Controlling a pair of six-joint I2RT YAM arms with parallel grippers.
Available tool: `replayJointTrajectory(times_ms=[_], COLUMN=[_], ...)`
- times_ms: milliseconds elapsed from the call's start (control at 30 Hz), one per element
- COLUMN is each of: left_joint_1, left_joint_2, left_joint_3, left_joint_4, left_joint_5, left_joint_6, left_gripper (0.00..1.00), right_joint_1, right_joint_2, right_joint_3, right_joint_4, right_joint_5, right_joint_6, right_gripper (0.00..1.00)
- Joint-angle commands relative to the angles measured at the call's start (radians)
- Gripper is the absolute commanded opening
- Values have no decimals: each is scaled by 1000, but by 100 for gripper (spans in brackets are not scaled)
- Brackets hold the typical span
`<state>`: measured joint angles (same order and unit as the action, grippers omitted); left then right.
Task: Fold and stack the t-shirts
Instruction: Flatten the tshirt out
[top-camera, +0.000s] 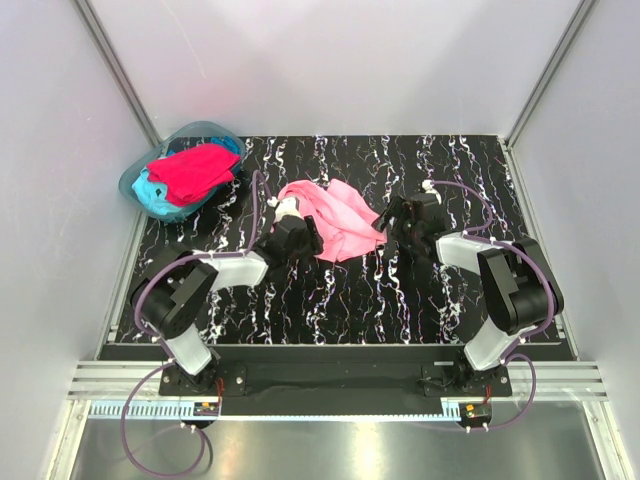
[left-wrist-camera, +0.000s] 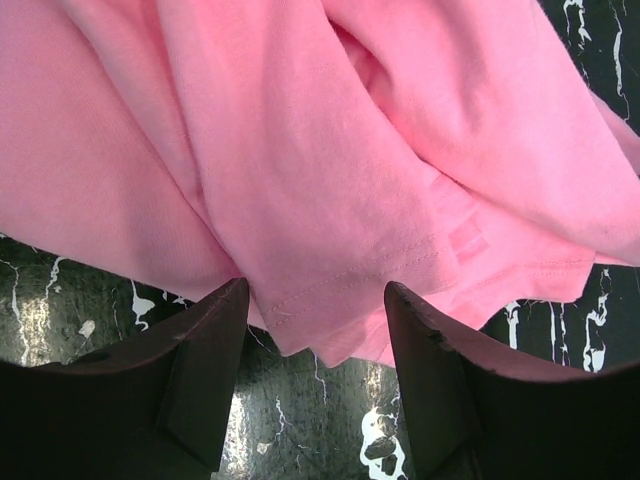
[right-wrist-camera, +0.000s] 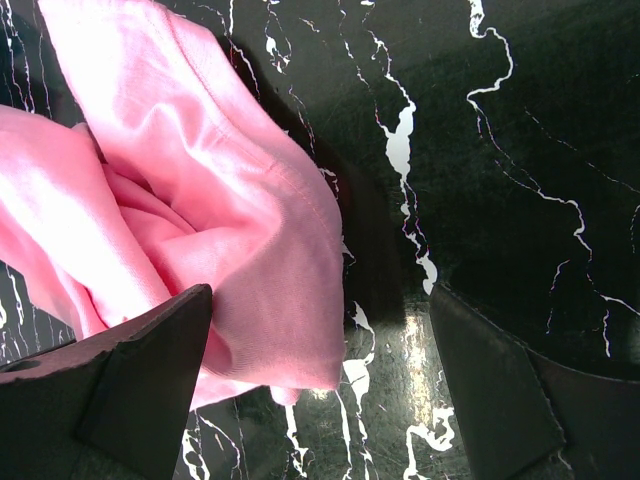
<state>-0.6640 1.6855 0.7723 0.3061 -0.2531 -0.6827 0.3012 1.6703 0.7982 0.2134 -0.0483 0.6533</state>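
A light pink t-shirt (top-camera: 338, 213) lies crumpled in the middle of the black marbled table (top-camera: 400, 300). My left gripper (top-camera: 297, 238) stands at its near-left edge. In the left wrist view the left gripper (left-wrist-camera: 317, 290) is open, and a stitched hem corner of the pink t-shirt (left-wrist-camera: 320, 200) hangs just between its fingertips, unpinched. My right gripper (top-camera: 392, 222) is at the shirt's right edge. In the right wrist view the right gripper (right-wrist-camera: 322, 295) is wide open, with a fold of the pink t-shirt (right-wrist-camera: 230, 220) against its left finger (right-wrist-camera: 150, 370). A crimson t-shirt (top-camera: 192, 168) lies over a turquoise one (top-camera: 152, 192).
The crimson and turquoise shirts sit in a translucent blue-green tub (top-camera: 212, 130) at the table's far left corner. White walls close in the table on three sides. Both arm bases stand at the near edge.
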Motion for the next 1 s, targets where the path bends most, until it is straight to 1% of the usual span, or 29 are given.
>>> replayJointTrajectory(times_ms=[0, 333, 433, 500, 567, 600, 700, 833, 967], left_joint_1=[9, 10, 10, 10, 10, 9, 3, -16, -39], left_joint_2=[26, 42, 42, 40, 31, 28, 8, -29, -98], left_joint_3=[2, -25, -21, -15, -8, -7, 2, 12, 30], left_joint_4=[64, 91, 91, 80, 70, 65, 34, -21, -119], left_joint_5=[21, 41, 34, 31, 25, 23, 3, -41, -81], left_joint_6=[-17, -54, -51, -48, -41, -40, -28, -14, -8], left_gripper=[62, 61, 54, 41, 34, 25, 15, 14, 14], right_joint_1=[12, 10, 10, 12, 10, 10, 10, 10, 12], right_joint_2=[-12, -11, -9, -9, -6, -6, 5, 19, 29], right_joint_3=[26, 24, 22, 21, 22, 22, 25, 32, 39], right_joint_4=[29, 29, 32, 34, 32, 34, 38, 44, 46], right_joint_5=[-10, -13, -15, -15, -15, -13, -16, -22, -28], right_joint_6=[6, 6, 8, 8, 9, 8, 12, 19, 25], right_gripper=[97, 97, 97, 97, 97, 97, 97, 98, 97])
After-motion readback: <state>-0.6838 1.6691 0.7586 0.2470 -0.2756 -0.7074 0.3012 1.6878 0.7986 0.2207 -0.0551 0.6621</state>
